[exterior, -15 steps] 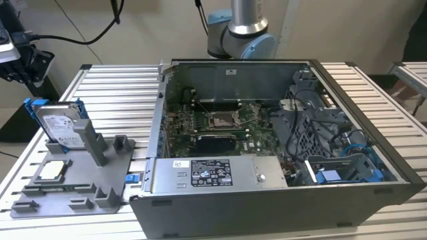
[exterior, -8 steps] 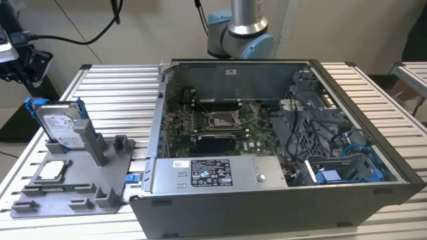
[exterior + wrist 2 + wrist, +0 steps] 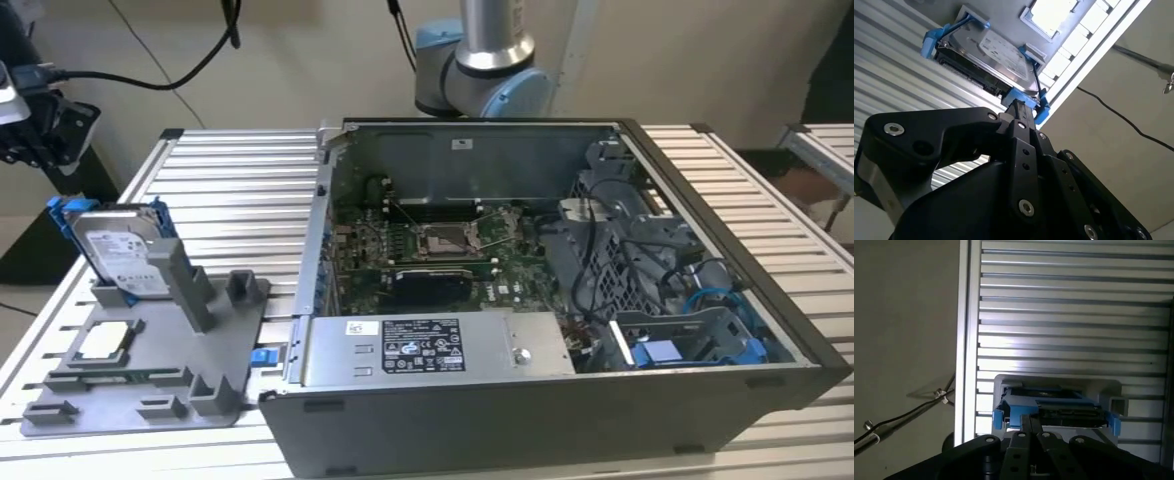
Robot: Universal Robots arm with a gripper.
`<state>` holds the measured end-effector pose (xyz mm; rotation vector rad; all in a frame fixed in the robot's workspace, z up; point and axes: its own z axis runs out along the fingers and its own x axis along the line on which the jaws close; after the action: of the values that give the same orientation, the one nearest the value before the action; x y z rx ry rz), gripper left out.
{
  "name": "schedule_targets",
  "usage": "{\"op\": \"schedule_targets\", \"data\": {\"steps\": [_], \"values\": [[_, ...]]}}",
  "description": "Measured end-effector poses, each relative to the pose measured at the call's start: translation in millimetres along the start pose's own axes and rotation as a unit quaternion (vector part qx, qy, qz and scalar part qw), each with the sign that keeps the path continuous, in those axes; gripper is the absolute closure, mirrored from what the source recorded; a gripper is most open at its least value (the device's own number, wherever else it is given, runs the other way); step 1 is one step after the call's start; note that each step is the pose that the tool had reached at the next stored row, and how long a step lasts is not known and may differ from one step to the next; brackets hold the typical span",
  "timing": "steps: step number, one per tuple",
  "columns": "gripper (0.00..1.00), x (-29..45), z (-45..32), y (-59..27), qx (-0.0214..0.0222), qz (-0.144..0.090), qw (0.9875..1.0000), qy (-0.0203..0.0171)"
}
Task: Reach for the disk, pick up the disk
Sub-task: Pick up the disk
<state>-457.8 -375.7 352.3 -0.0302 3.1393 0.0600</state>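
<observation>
Slatted table, white-labelled disk upright.

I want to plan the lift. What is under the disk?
A grey holder tray on the slatted table; the disk stands upright in its slot. Grey posts hide the disk's bottom edge and seating.

Open grey computer case, side panel off, lying on a slatted aluminium worktop.
- Inside the case: green motherboard on its floor.
- Labelled silver power supply along its near wall.
- Blue caddy among cables in its corner, toward the exterior view's right.
- Beside the case, on the exterior view's left: grey fixture tray carrying a small square silver chip.
- Behind the case: beige wall.
</observation>
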Motion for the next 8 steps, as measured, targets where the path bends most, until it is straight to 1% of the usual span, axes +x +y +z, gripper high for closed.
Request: {"op": "schedule_targets", "data": {"steps": [4, 8], "values": [[1.00, 0.3, 0.0, 0.1, 0.0000, -0.002, 1.0000, 0.0000], [1.00, 0.3, 0.1, 0.0, 0.0000, -0.025, 0.9997, 0.0009]]}}
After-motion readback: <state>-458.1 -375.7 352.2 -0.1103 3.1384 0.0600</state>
